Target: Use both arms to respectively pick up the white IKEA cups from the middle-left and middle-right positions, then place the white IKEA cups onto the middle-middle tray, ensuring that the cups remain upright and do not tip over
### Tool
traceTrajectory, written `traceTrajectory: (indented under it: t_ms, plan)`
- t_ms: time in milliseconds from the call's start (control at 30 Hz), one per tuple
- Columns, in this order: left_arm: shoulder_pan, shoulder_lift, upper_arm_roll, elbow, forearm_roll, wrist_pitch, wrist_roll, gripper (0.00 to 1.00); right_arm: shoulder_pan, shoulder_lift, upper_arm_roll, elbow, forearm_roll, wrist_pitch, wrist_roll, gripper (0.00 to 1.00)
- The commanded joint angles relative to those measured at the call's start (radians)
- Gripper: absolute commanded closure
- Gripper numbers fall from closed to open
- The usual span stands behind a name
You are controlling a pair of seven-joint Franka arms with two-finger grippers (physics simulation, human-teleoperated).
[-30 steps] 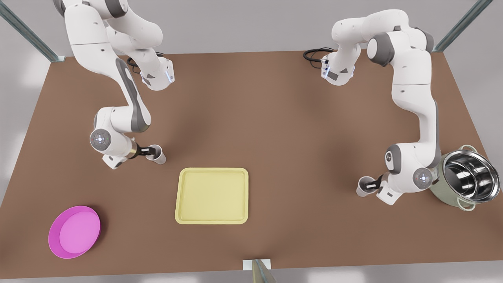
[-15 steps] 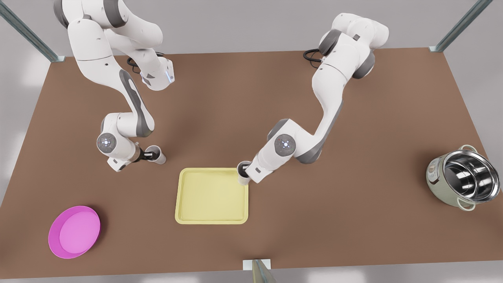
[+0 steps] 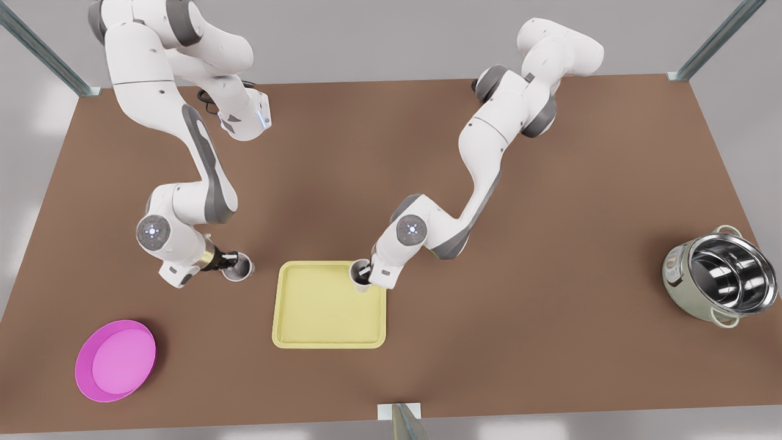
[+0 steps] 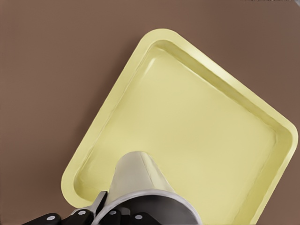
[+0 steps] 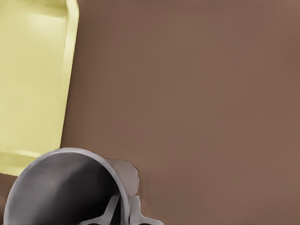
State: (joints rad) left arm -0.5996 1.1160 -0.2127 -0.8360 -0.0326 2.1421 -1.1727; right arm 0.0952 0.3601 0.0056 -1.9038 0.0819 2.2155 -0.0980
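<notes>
The pale yellow tray point(image 3: 317, 324) lies mid-table. One white cup point(image 3: 359, 276) is upright over the tray's far right corner, where my left gripper point(image 3: 365, 273), on the arm at the front view's right, is shut on its rim. The left wrist view has this cup point(image 4: 140, 180) above the tray point(image 4: 197, 117) near a corner, with the gripper point(image 4: 108, 214) pinching its wall. The other white cup point(image 3: 238, 269) is upright just off the tray's left side, my right gripper point(image 3: 232, 263) shut on it. In the right wrist view that cup point(image 5: 61, 187) is beside the tray point(image 5: 33, 84), over brown table.
A magenta bowl point(image 3: 116, 360) sits near the front left corner of the table. A big steel pot point(image 3: 718, 278) stands at the right edge. A small post point(image 3: 403, 420) rises at the middle of the near edge.
My left gripper carried its cup from the tray's right rim farther in over the tray. My right gripper moved its cup slightly toward the near edge.
</notes>
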Motion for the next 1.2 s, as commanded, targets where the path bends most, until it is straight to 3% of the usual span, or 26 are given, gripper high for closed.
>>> traceTrajectory:
  t_ms: [0,67,133,267,333,500,567,600,633,700,767,800,833,1000,1100,1167]
  plan:
    - [-0.002,0.007,0.010,0.002,-0.001,-0.021,-0.378,0.79,0.017,0.037,0.004,0.074,0.088,-0.062,-0.008,0.79]
    - [-0.002,0.013,0.010,0.002,-0.001,-0.016,-0.377,0.76,0.040,0.105,0.004,0.181,0.119,-0.060,-0.005,0.79]
    - [-0.002,0.022,0.012,0.002,-0.001,-0.011,-0.374,0.55,0.069,0.166,0.005,0.273,0.139,-0.022,-0.005,0.79]
    - [-0.002,0.024,0.012,0.002,-0.001,-0.011,-0.374,0.11,0.159,0.218,0.005,0.279,0.159,0.087,-0.005,0.79]
    - [0.000,0.013,0.010,0.002,-0.003,-0.034,-0.380,0.00,0.173,0.224,0.007,0.267,0.165,0.107,-0.006,0.79]
    - [0.009,-0.056,0.007,-0.003,-0.003,-0.146,-0.381,0.00,0.175,0.275,0.013,0.267,0.203,0.165,-0.008,0.79]
    - [0.035,-0.168,0.009,-0.003,-0.001,-0.373,-0.374,0.00,0.175,0.280,0.013,0.270,0.203,0.165,-0.008,0.79]
    - [0.081,-0.268,0.009,-0.003,0.000,-0.559,-0.303,0.00,0.175,0.280,0.013,0.270,0.205,0.165,-0.008,0.63]
    - [0.194,-0.399,0.006,-0.003,0.002,-0.882,0.052,0.00,0.173,0.280,0.013,0.270,0.205,0.164,-0.012,0.00]
    - [0.302,-0.490,0.010,-0.005,0.332,-1.102,0.882,0.00,0.173,0.280,0.013,0.270,0.205,0.164,-0.020,0.00]
    - [0.486,-0.577,-0.022,-0.052,0.338,-0.989,1.324,0.00,0.172,0.280,0.011,0.270,0.203,0.164,-0.026,0.00]
    - [0.485,-0.855,0.088,-0.527,0.200,-0.656,1.346,0.00,0.172,0.280,0.011,0.270,0.203,0.164,-0.028,0.00]
    - [0.466,-0.872,0.156,-0.508,0.086,-0.712,1.346,0.00,0.172,0.280,0.011,0.270,0.200,0.164,-0.029,0.00]
    - [0.448,-0.857,0.131,-0.488,0.060,-0.817,1.286,0.00,0.169,0.277,0.010,0.310,0.199,0.136,-0.034,0.00]
    - [0.446,-0.848,0.130,-0.489,0.059,-0.821,1.279,0.00,0.141,0.264,-0.004,0.443,0.185,-0.117,-0.028,0.00]
    - [0.449,-0.844,0.130,-0.488,0.051,-0.821,1.279,0.00,0.127,0.249,-0.081,0.460,-0.011,-0.347,-0.035,0.00]
